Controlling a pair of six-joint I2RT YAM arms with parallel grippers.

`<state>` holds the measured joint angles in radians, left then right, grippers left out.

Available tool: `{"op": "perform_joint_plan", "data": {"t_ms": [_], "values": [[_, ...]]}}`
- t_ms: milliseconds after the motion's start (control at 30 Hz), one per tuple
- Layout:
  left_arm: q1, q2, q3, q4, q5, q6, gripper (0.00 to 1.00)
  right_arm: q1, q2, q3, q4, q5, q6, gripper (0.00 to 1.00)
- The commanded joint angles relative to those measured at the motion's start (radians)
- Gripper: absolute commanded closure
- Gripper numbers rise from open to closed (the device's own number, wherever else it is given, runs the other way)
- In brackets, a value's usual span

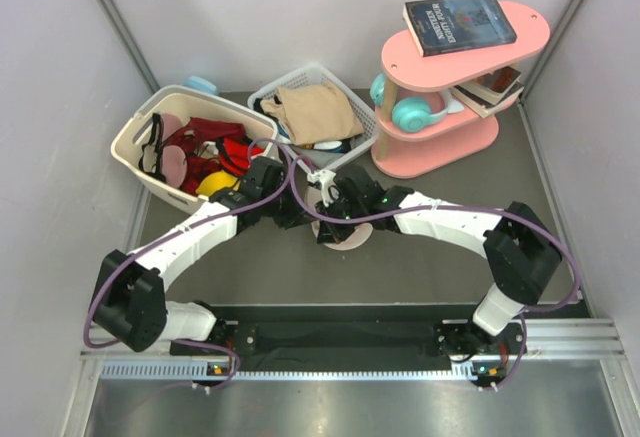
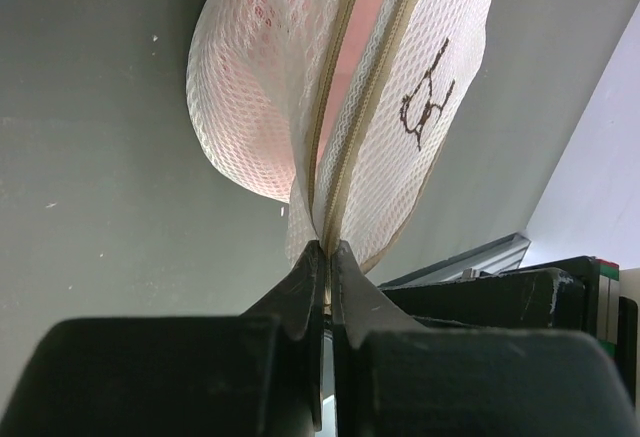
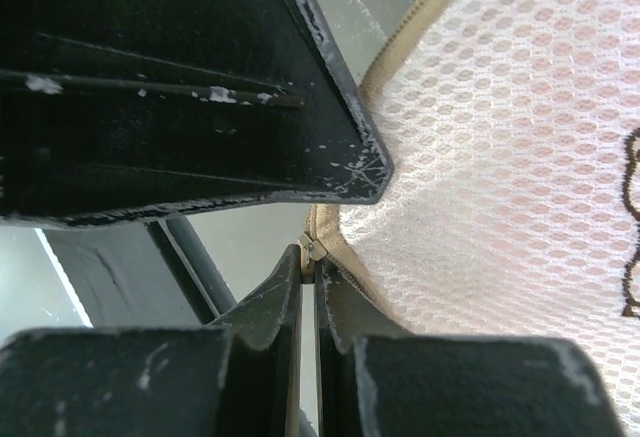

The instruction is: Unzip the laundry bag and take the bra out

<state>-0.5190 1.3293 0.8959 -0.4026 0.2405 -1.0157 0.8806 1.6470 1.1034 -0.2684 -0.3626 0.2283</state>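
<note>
A small domed laundry bag (image 2: 340,97) of cream-pink mesh, with a black bra-shaped logo (image 2: 425,107), sits at the middle of the desk (image 1: 420,277) between my two arms. Its tan zip (image 2: 335,157) is partly parted. Through the gap a strip of light pink shows, which I take to be the bra (image 2: 372,17) inside the bag.

My left hand (image 2: 327,257) is pressed together on the bag's edge, at the point where the two zip tapes meet. My right hand (image 3: 310,262) is also closed tight, and its tips appear to pinch the small metal zip pull (image 3: 312,248) beside the tan tape.

To do this step well, I judge the left hand should act as an anchor and keep the fabric taut. The right hand should draw the pull along the curve of the rim, not straight outward. Soft mesh may bunch and jam the slider, and a thin tab could slip from the tips.

The desk is dark grey and matte, with a metal rail (image 1: 350,342) along its near edge. At the far left is a cream plastic basket (image 1: 130,132) holding red garments (image 1: 215,142). Beside it a white wire basket (image 1: 262,97) holds tan folded cloth (image 1: 315,112). At the far right a pink shelf unit (image 1: 530,27) carries a dark book (image 1: 458,23) and teal headphones (image 1: 410,112). Pale plain walls enclose the desk on three sides.
</note>
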Motion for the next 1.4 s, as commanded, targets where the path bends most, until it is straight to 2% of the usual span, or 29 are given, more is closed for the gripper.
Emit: {"op": "perform_joint_plan", "data": {"t_ms": [0, 433, 667, 1000, 1133, 1167, 1267, 1367], "values": [[0.002, -0.008, 0.021, 0.018, -0.02, -0.014, 1.0, -0.012, -0.045, -0.034, 0.04, -0.025, -0.001, 1.0], [0.02, -0.054, -0.028, 0.015, -0.044, 0.003, 1.0, -0.143, -0.162, -0.194, 0.064, -0.002, 0.039, 1.0], [0.027, -0.039, -0.026, 0.036, -0.033, 0.019, 1.0, -0.192, -0.187, -0.209, 0.06, -0.004, 0.031, 1.0], [0.03, 0.116, 0.152, 0.019, -0.03, 0.1, 1.0, -0.154, -0.179, -0.143, 0.024, -0.007, 0.013, 1.0], [0.033, 0.122, 0.195, -0.004, -0.017, 0.104, 0.58, -0.114, -0.155, -0.119, 0.032, -0.039, 0.019, 1.0], [0.034, 0.117, 0.192, -0.008, -0.017, 0.103, 0.39, -0.111, -0.148, -0.111, 0.034, -0.042, 0.02, 1.0], [0.034, 0.062, 0.158, -0.036, -0.015, 0.091, 0.28, -0.098, -0.119, -0.082, 0.031, -0.044, 0.022, 1.0], [0.033, -0.002, 0.1, -0.048, 0.002, 0.066, 0.26, -0.088, -0.089, -0.05, 0.026, -0.047, 0.019, 1.0]]}}
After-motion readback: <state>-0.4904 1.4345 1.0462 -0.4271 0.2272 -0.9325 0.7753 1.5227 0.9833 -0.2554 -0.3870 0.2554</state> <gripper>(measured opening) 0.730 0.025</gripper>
